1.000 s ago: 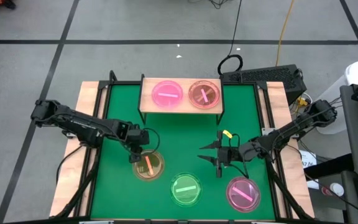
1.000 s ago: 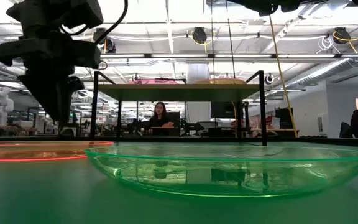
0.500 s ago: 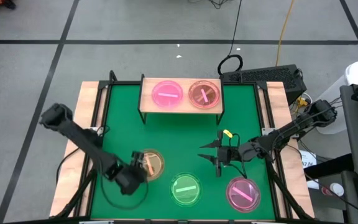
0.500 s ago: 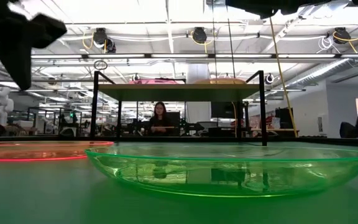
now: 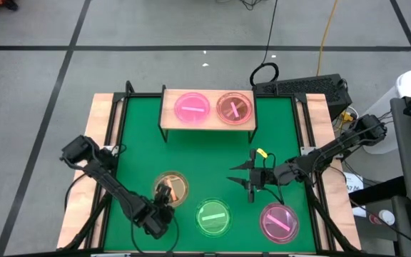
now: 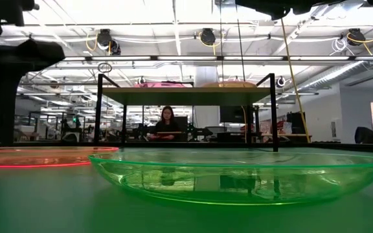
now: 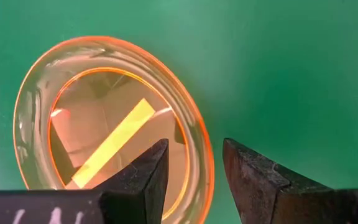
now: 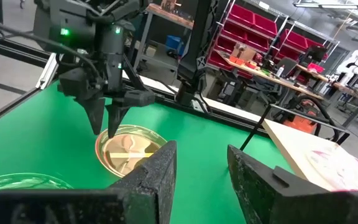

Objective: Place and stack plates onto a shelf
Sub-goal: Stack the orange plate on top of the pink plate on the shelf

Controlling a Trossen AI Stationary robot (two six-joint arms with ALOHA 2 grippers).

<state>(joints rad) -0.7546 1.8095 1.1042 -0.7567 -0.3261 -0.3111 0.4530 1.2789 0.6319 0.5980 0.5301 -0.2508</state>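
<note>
Left gripper (image 7: 194,180), jaws parted and empty, straddles the near rim of the orange plate (image 7: 104,124); right gripper (image 5: 247,178) idles open.

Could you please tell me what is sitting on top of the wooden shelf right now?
Two plates: a pink plate and a brownish-pink plate on the shelf. Whether each is a stack cannot be seen.

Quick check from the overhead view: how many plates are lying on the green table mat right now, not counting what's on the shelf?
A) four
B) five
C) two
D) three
D: on the mat lie an orange plate, a green plate and a pink plate, while the other two visible dishes sit on the wooden shelf.
</note>
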